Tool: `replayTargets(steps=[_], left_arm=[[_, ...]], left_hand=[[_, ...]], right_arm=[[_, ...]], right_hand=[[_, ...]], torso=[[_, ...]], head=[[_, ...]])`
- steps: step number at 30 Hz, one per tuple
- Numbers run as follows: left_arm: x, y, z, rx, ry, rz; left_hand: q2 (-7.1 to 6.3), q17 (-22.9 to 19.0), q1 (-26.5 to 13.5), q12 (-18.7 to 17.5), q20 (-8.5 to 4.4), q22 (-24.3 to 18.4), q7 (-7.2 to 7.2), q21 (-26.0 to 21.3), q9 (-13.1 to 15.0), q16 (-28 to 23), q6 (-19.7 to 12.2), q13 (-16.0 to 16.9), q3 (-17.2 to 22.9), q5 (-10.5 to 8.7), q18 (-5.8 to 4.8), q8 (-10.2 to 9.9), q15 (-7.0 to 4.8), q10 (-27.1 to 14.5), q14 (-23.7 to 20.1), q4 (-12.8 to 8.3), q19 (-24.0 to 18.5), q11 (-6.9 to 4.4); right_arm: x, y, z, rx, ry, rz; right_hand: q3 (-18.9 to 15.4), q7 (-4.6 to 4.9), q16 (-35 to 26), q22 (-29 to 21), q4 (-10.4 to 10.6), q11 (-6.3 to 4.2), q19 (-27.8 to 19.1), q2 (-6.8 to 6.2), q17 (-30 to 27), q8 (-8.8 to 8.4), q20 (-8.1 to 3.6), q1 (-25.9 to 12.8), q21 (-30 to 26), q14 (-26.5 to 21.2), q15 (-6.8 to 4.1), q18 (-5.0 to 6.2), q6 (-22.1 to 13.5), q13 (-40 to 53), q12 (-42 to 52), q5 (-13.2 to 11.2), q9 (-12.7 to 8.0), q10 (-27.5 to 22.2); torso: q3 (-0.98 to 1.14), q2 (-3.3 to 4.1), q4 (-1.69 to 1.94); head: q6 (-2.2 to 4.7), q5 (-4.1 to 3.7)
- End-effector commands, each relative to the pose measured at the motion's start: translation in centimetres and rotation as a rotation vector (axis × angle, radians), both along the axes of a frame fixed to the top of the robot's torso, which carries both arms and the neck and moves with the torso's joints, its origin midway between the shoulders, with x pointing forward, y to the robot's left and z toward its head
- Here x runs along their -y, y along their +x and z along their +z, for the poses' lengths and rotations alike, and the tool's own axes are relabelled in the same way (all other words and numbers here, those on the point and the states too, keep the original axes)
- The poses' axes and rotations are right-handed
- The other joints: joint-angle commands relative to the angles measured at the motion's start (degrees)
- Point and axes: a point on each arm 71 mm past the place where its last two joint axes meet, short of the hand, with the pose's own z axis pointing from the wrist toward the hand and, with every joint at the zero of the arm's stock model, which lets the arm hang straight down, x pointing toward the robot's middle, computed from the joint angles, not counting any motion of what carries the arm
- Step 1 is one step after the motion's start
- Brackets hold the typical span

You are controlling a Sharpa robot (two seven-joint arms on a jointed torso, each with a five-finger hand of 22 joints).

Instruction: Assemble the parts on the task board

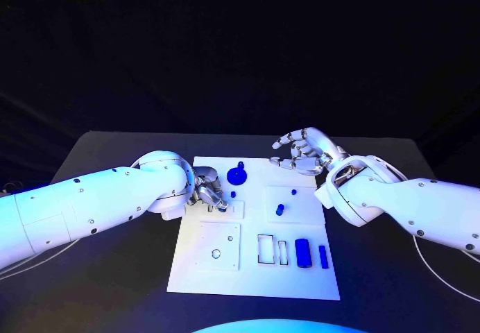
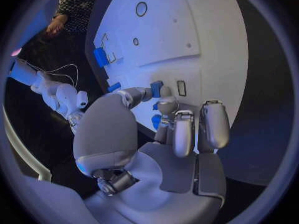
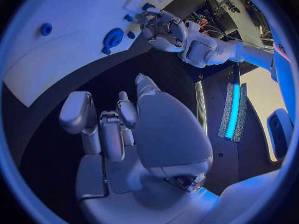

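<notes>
The white task board [image 1: 200, 274] lies mid-table. My left hand [image 1: 207, 191] is low over its left edge, and thumb and a finger [image 2: 166, 104] pinch a small blue part [image 2: 156, 88] beside a small rectangular slot [image 2: 181, 88]. Just beyond it stands a round blue part [image 1: 238, 173], also in the right wrist view [image 3: 113, 37]. Two small blue parts [image 1: 281, 207] lie mid-board. My right hand [image 1: 305, 152] hovers over the board's far right corner, fingers loosely bent and apart, holding nothing [image 3: 118, 129].
Two upright blue blocks [image 1: 302, 251] stand at the board's near right, beside rectangular slots [image 1: 266, 248]. A square plate with a round hole [image 1: 216, 254] takes up the near left. Black table [image 1: 400, 277] surrounds the board.
</notes>
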Motion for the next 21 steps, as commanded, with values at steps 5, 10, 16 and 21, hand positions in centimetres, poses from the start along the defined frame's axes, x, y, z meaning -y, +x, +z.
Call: replayTargets(steps=[5,10,16,21], left_arm=[[0.42,-0.37,-0.50,-0.028,-0.009,-0.011],[0.37,-0.24,-0.46,-0.020,-0.018,0.001],[0.39,-0.21,-0.48,-0.021,-0.022,0.004],[0.37,-0.20,-0.49,-0.022,-0.024,0.005]], left_hand=[[1.10,15.09,-0.53,0.45,-0.27,0.11,-0.61,0.19,0.29,0.21,0.44,0.23,9.40,-0.35,-0.73,0.26,-0.59,0.84,6.06,-10.16,0.49,-0.23],[2.00,15.09,-1.65,0.45,-0.46,0.24,-0.92,0.13,0.56,0.21,0.57,0.42,7.78,-0.76,-0.77,0.15,-0.77,1.15,6.06,-8.70,0.65,-0.45],[2.43,15.09,-3.54,0.52,-0.76,0.28,-1.50,-0.10,0.82,0.21,1.16,0.73,2.21,-1.53,-0.81,-0.32,-1.03,1.37,6.06,-5.89,0.85,-0.89],[2.07,15.09,-4.16,0.62,-0.91,0.36,-1.69,-0.20,0.73,0.21,1.84,1.06,-2.75,-1.72,-0.85,-0.87,-1.22,1.30,6.06,-4.14,0.98,-0.95]], right_arm=[[-0.05,0.00,0.00,0.003,0.001,0.004],[-0.02,0.03,-0.06,-0.001,0.000,0.007],[0.06,0.04,-0.12,-0.004,-0.001,0.006],[0.18,0.07,-0.15,-0.006,0.000,0.003]], right_hand=[[0.31,-0.15,-0.21,-0.01,0.12,-0.31,0.32,0.15,9.15,0.11,-0.22,-0.61,-0.23,4.51,-0.41,0.38,-0.31,-0.05,0.18,0.30,-0.05,0.03],[0.31,-0.14,-0.25,-0.24,0.24,-0.29,0.20,-0.02,9.09,0.31,-0.22,-1.22,-0.63,4.49,-0.40,0.45,-0.41,-0.20,0.11,0.26,-0.14,-0.03],[0.40,-0.14,-0.32,-0.33,0.27,-0.29,0.15,0.13,8.95,0.42,-0.22,-1.68,-0.80,4.46,-0.40,0.47,-0.51,-0.27,0.08,0.37,-0.20,-0.06],[0.51,-0.09,-0.38,-0.44,0.25,-0.26,0.09,0.25,8.86,0.43,-0.21,-2.10,-1.01,4.44,-0.39,0.50,-0.85,-0.41,0.00,0.43,-0.32,-0.15]], torso=[[0.01,0.02,0.02],[0.01,0.00,0.00],[0.00,0.02,0.00],[-0.05,-0.02,0.00]], head=[[-0.10,-0.14],[0.00,-0.19],[-0.08,-0.22],[-0.14,-0.26]])
